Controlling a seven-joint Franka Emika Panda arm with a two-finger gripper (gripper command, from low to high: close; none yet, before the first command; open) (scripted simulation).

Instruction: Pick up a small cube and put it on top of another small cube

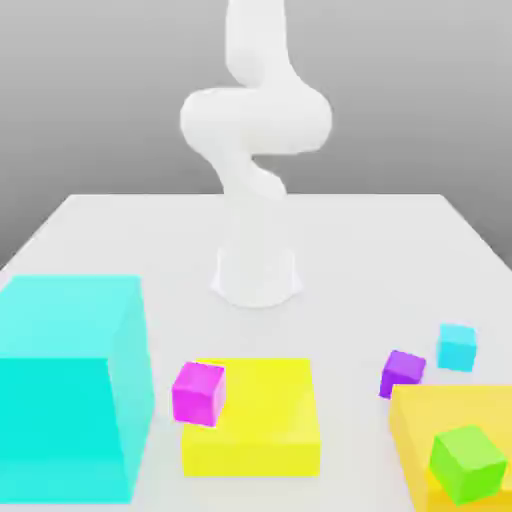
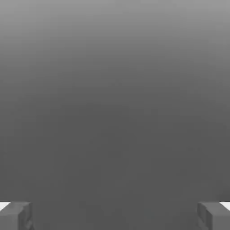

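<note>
Two small cubes matter here — the small light-blue cube (image 1: pixel 457 347) and the purple cube (image 1: pixel 402 373), which sit just beside each other on the white bench (image 1: pixel 130 230), toward the exterior view's right and apart from the arm's base. The blue one looks rigid, light and smooth-sided, so it should neither crush nor sag. Smooth faces may slip, so I judge the best hold is square across two opposite flat sides, near mid-height, keeping clear of the purple neighbour. The pincer (image 2: pixel 115 215) stands wide open with nothing between its fingers (image 2: pixel 15 215), facing plain grey background. No true containers appear. Still, blocks carry blocks: a magenta cube (image 1: pixel 198 392) rests on a flat yellow block (image 1: pixel 265 425), and a green cube (image 1: pixel 467 462) on a second yellow block (image 1: pixel 425 415). A huge cyan cube (image 1: pixel 65 390) stands alone at the exterior view's left.
</note>
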